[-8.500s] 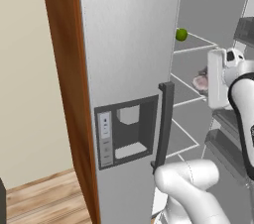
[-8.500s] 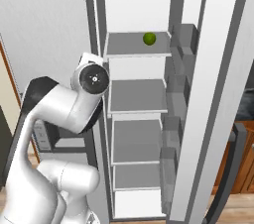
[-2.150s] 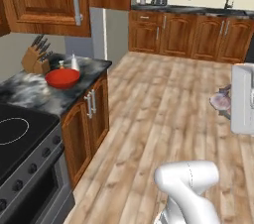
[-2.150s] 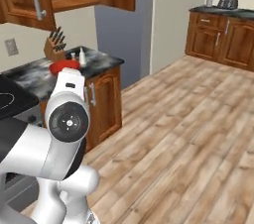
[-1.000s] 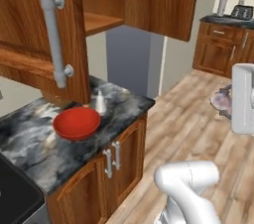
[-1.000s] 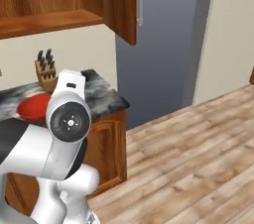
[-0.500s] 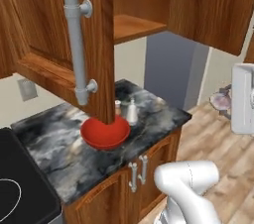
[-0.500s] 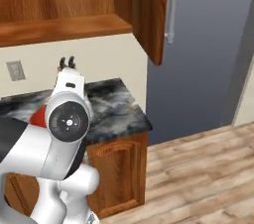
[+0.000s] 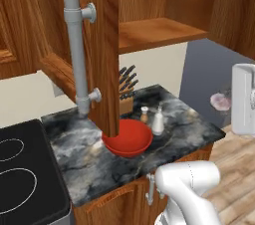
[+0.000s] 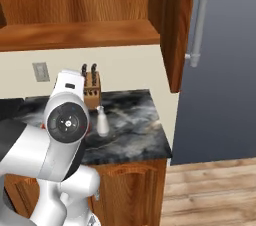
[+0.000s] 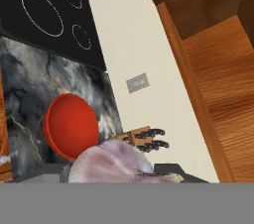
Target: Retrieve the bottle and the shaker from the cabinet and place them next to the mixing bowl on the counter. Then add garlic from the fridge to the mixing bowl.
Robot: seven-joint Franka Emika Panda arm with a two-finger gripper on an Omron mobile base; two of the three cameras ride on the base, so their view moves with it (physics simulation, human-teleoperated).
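One thing is left to do, I think: drop the garlic (image 11: 116, 164) into the red mixing bowl (image 9: 128, 138).

The gripper (image 9: 221, 102) sits at about 3 o'clock in the left base view, out past the edge of the counter (image 9: 189, 124). A pinkish lump shows there next to the white hand. In the hand view the garlic is big and close, at 6 o'clock, right where the fingers are. The fingers look clamped on the garlic, one on each side, though the garlic hides most of them. So the garlic is between the fingers, touching them.

The mixing bowl sits on the dark marble counter. In the left base view it is near the middle, a bit toward 6 o'clock. The open cabinet door (image 9: 104, 45) hangs in front of it and hides part of its rim. The shaker (image 9: 144, 114) and the bottle (image 9: 158, 122) stand just beside the bowl, at about 2 o'clock from it. The knife block (image 9: 127, 94) is behind them, by the wall. In the hand view the bowl is at about 10 o'clock from the garlic.

To do this step well, the hand should go over the middle of the bowl first. It should go around or under the open door and not bump it. It should stay away from the bottle and the shaker, since they could tip over. Then it should go low before letting go, so the garlic does not bounce out.
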